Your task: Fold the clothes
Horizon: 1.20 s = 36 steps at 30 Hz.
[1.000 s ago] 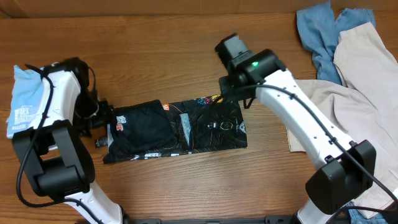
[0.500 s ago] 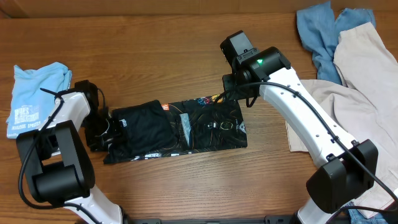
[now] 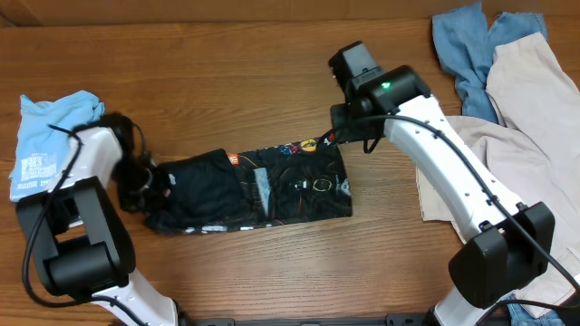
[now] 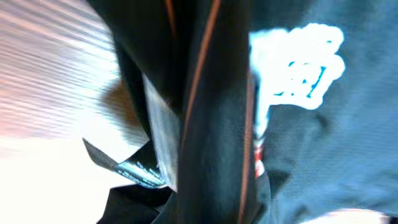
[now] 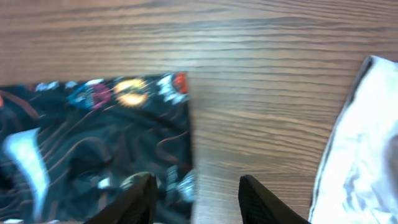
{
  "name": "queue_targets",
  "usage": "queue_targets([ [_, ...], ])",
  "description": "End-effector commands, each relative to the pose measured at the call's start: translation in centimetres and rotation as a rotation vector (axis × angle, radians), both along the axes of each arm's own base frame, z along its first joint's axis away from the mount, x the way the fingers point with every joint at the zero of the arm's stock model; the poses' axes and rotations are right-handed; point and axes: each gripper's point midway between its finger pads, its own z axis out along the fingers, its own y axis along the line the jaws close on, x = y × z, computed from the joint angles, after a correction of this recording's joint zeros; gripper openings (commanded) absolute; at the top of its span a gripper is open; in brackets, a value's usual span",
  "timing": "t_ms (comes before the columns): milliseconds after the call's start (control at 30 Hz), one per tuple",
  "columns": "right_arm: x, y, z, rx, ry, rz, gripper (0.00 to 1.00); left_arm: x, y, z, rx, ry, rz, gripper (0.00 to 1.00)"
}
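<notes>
Four garments lie on a brown wooden bench (image 3: 227, 54) whose grain runs left to right; the bench fills almost the whole overhead view. The black garment (image 3: 290, 186), a flat oblong printed with thin orange lines and small coloured marks, lies near the middle of the bench. Far to its left, at the bench's edge, sits a light blue garment (image 3: 45, 136), bunched, with dark print on it. Up and to the right of the black garment a blue garment (image 3: 462, 45) lies crumpled in the corner, and just beside that a beige garment (image 3: 526, 127) spreads down the right side, well apart from the black one.

The left arm (image 3: 86, 181) reaches to the black garment's left end, where the fabric is rumpled. The left jaws are closed on that edge: the left wrist view is filled with dark cloth (image 4: 211, 93), an orange line, white lettering and a small grey label (image 4: 134, 171), with pale wood behind.

The right arm (image 3: 435, 154) hangs over the black garment's upper right corner. The right jaws stand partly apart with nothing between them, above bare wood just right of the garment's edge (image 5: 93, 137).
</notes>
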Motion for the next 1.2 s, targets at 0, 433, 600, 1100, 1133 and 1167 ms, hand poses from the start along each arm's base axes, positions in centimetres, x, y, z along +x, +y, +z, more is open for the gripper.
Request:
queue_targets([
  [0, 1.0, -2.0, 0.3, 0.002, -0.011, -0.069, 0.46, 2.5, 4.3, 3.8, 0.083, -0.091, 0.062, 0.05],
  [433, 1.3, -6.6, 0.0, -0.016, 0.028, -0.168, 0.46, 5.6, 8.7, 10.9, 0.186, -0.236, 0.084, 0.10],
  [600, 1.2, -6.6, 0.0, -0.017, 0.030, -0.169, 0.46, 6.6, 3.1, 11.5, 0.150, -0.216, -0.069, 0.09],
  [1100, 1.3, -6.6, 0.0, -0.015, 0.026, -0.169, 0.46, 5.8, -11.0, 10.7, 0.198, -0.152, -0.491, 0.10],
  [1133, 1.3, -6.6, 0.0, -0.015, 0.026, -0.168, 0.46, 5.7, -11.3, 10.5, 0.198, -0.151, -0.498, 0.10],
  [1167, 1.3, -6.6, 0.0, -0.015, 0.026, -0.168, 0.46, 5.5, -11.7, 10.3, 0.197, -0.147, -0.509, 0.10],
])
